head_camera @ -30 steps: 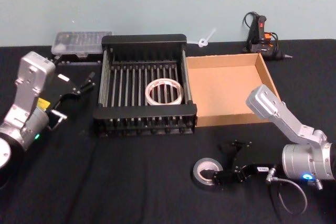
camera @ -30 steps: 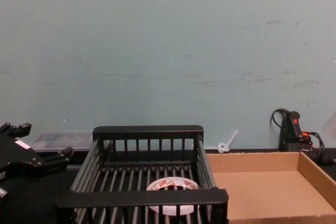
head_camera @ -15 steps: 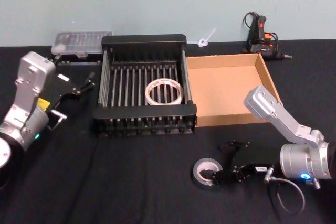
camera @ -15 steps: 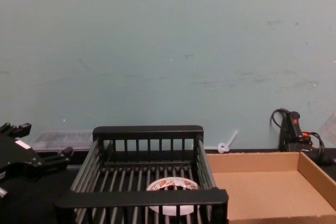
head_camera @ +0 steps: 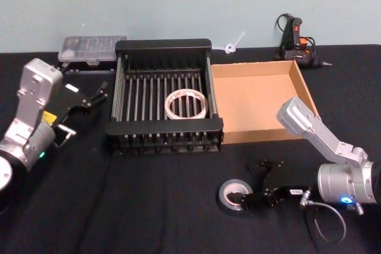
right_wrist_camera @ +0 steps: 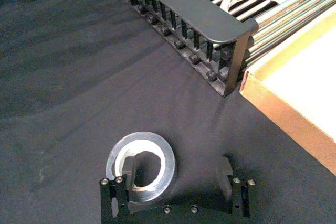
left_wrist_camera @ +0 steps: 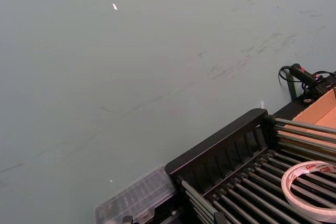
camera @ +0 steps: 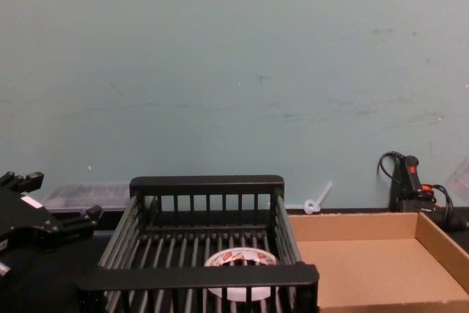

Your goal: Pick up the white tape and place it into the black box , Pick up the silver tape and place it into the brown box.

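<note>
The right pincer sits low over the black-clothed counter, its jaws spread, one finger inside the pale core of the dull silver, dark grey roll of tape and the other outside its rim; this straddle looks like the setup for pinching the roll's wall, though no squeeze is visible yet; the roll lies flat just in front of the shallow brown cardboard tray, which is bare and, I judge, awaits it. The flat white roll of tape with red markings already rests on the floor of the black slatted plastic crate; the left pincer idles spread beside that crate. A pale teal wall backs the counter.
</note>
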`<state>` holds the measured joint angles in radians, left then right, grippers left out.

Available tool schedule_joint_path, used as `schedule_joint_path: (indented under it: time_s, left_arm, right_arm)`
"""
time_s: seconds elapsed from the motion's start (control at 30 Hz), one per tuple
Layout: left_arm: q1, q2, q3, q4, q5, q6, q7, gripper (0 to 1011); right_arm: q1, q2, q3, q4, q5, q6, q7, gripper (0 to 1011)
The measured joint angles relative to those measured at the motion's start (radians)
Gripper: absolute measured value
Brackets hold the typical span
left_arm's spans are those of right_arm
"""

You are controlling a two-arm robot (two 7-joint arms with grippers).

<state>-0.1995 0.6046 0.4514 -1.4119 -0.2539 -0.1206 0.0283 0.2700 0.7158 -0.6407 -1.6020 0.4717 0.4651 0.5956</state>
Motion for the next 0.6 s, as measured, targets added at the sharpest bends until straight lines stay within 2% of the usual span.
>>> schedule_joint_path:
  time_s: [0.33,0.47,0.5,0.57,0.6]
  left_arm:
    - [0.000,0.000,0.000,0.000,0.000,0.000,0.000,1002]
    - [0.000,0.000,0.000,0.000,0.000,0.000,0.000,1001]
    - [0.000,0.000,0.000,0.000,0.000,0.000,0.000,1001]
    - [0.000,0.000,0.000,0.000,0.000,0.000,0.000,1002]
    - [0.000,0.000,0.000,0.000,0.000,0.000,0.000,1001]
  right_arm:
    - [-0.001,0.001,0.001,-0.001,0.000,0.002,0.000,761]
    - [-0.001,0.001,0.001,-0.001,0.000,0.003,-0.001,639]
    - [-0.001,0.001,0.001,-0.001,0.000,0.003,-0.001,578]
    - [-0.001,0.001,0.001,-0.001,0.000,0.003,-0.001,537]
    - [-0.001,0.001,0.001,-0.001,0.000,0.003,-0.001,478]
